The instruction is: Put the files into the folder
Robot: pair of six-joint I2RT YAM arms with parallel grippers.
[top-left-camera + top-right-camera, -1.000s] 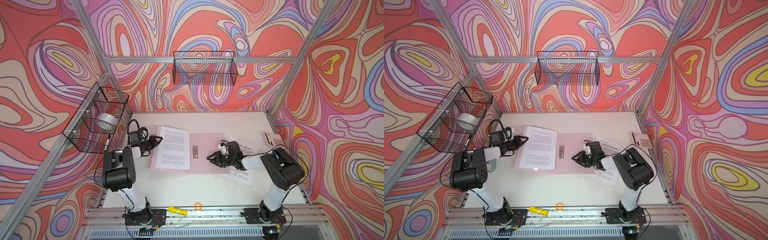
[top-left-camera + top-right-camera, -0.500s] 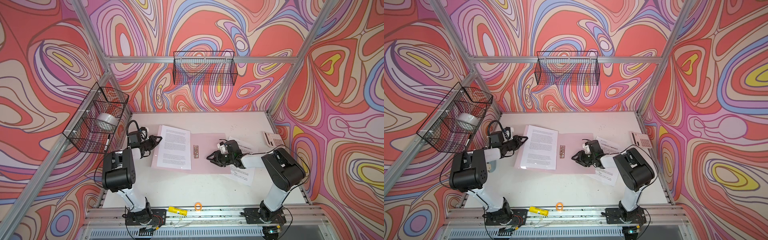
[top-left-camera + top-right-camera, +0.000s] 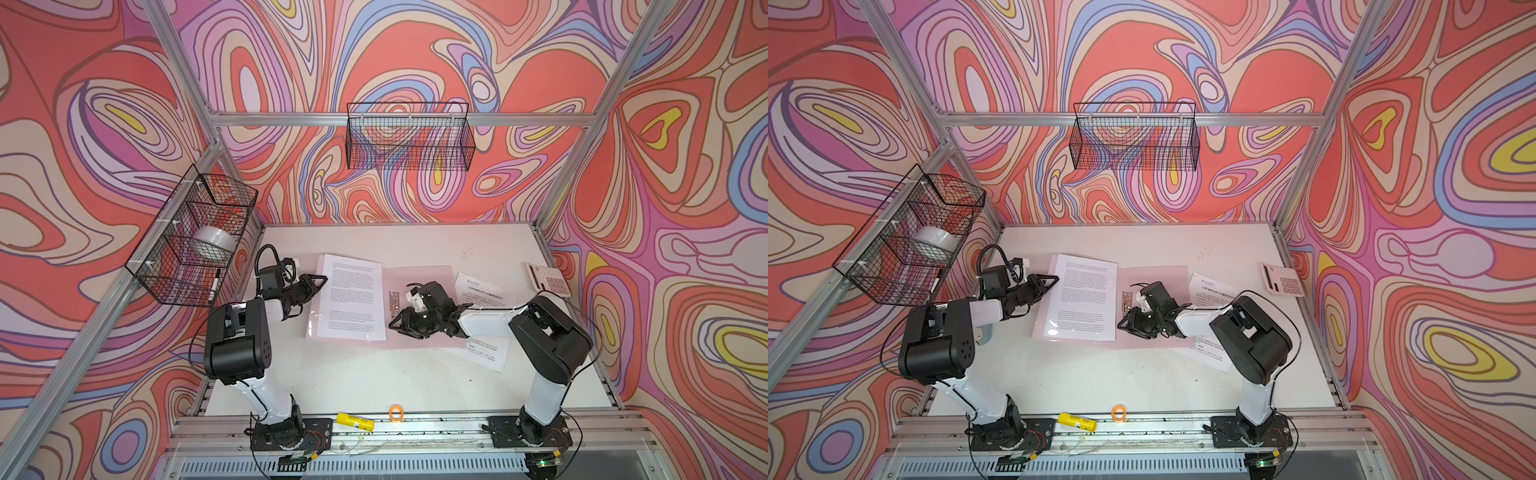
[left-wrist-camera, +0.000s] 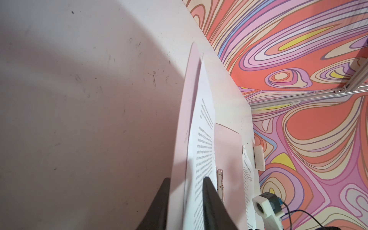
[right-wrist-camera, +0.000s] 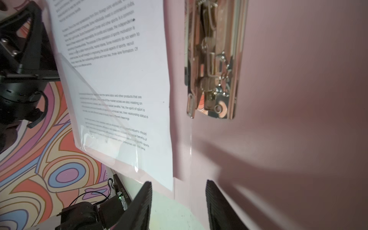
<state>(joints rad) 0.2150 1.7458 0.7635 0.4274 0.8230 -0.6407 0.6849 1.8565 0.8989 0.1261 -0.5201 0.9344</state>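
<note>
Standing by the white table (image 3: 374, 382), I see the pale pink folder (image 3: 419, 278) lying open across its middle, its left half raised off the table at the outer edge, with the spine running front to back. A printed sheet (image 3: 353, 299) covers the folder's left half, and a clear corner pocket lies over the sheet's near outer corner. One more page sits on the table at the folder's right edge, partly under it. Its heading is toward the back, and its middle is under the right arm.

The left gripper (image 3: 322, 279) reaches in from the left. Its jaws are a little apart and straddle the outer edge of the folder's left half, one finger (image 4: 209, 199) over the printed sheet and the other below the flap. They do not look clamped. The right gripper (image 3: 395, 326) hangs low at the folder's near edge by the spine, jaws well apart with nothing between them.

A pink-and-white calculator (image 3: 550, 280) rests by the right wall. The silver clip (image 3: 393, 301) sits on the spine, just beyond the right gripper.
</note>
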